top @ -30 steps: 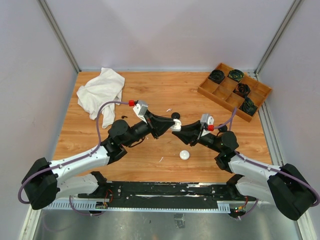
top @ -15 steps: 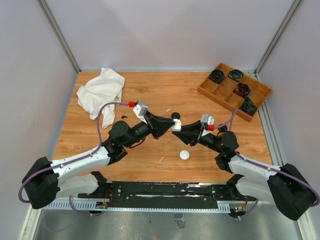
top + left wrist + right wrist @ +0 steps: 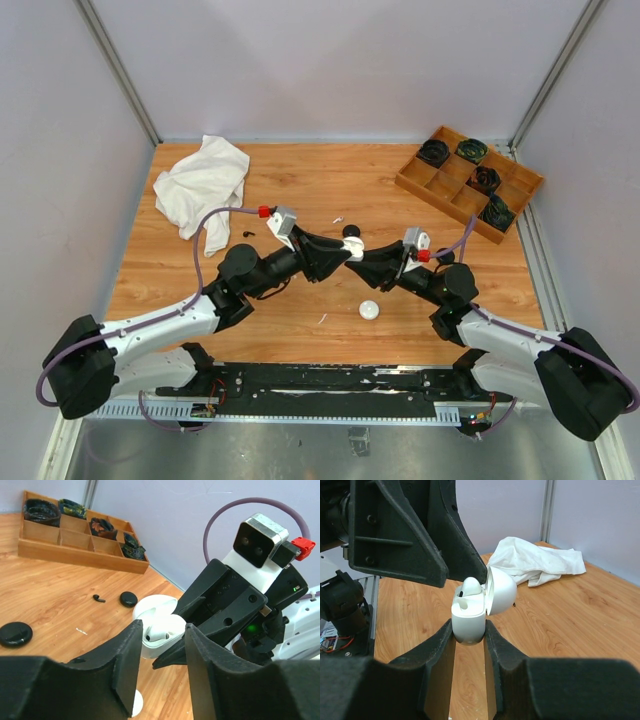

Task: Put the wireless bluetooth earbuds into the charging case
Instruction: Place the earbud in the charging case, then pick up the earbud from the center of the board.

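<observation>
- Now the left jaws stand released with nothing between them, where a second ago they were clenched.
- Just past their tips, a white earbud [image 3: 157, 636] sits in the charging case [image 3: 468, 617], whose lid is flipped open.
- Right jaws are as before, grasping the charging case by its lower body and holding it upright.
- Beyond the left jaws, a black earbud [image 3: 99, 598] lies on the worktop [image 3: 330, 180] near a round black case [image 3: 128, 598], unmoved.
</observation>
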Controlling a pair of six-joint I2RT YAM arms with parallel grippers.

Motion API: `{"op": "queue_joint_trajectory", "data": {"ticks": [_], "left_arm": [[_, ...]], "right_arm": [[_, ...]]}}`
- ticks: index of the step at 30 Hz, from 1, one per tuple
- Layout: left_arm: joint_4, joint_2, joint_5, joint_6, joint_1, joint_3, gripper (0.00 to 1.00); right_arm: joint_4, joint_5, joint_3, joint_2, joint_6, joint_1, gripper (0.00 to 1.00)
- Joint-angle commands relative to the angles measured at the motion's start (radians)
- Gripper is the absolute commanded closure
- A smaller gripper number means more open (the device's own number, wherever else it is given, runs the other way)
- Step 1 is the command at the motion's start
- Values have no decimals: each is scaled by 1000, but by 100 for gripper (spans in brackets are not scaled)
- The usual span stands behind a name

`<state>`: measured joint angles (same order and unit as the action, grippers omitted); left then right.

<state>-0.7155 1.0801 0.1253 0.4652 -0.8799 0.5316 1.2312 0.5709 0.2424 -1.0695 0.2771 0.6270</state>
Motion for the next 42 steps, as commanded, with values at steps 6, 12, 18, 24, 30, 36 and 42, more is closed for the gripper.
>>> {"op": "queue_joint_trajectory", "data": {"ticks": [6, 12, 18, 24, 30, 36, 42], "left_arm": [[119, -76, -93, -56, -5, 43, 44], [313, -17, -176, -118, 30, 117, 40], [417, 125, -139, -151, 128, 228, 39], [475, 337, -118, -222, 182, 379, 38], [523, 538, -111, -270, 223, 533, 38], [564, 722, -128, -320, 244, 680, 38], [606, 892, -129, -363, 265, 811, 39]], "right_arm": [[65, -65, -38, 24, -18, -39, 97], [-13, -160, -70, 86, -60, -38, 97], [-161, -252, -92, 188, -117, -39, 97], [-190, -316, -108, 209, -140, -39, 97], [-193, -340, -117, 212, -152, -38, 97], [-196, -344, -118, 208, -161, -39, 97], [-205, -351, -120, 207, -171, -38, 97]]}}
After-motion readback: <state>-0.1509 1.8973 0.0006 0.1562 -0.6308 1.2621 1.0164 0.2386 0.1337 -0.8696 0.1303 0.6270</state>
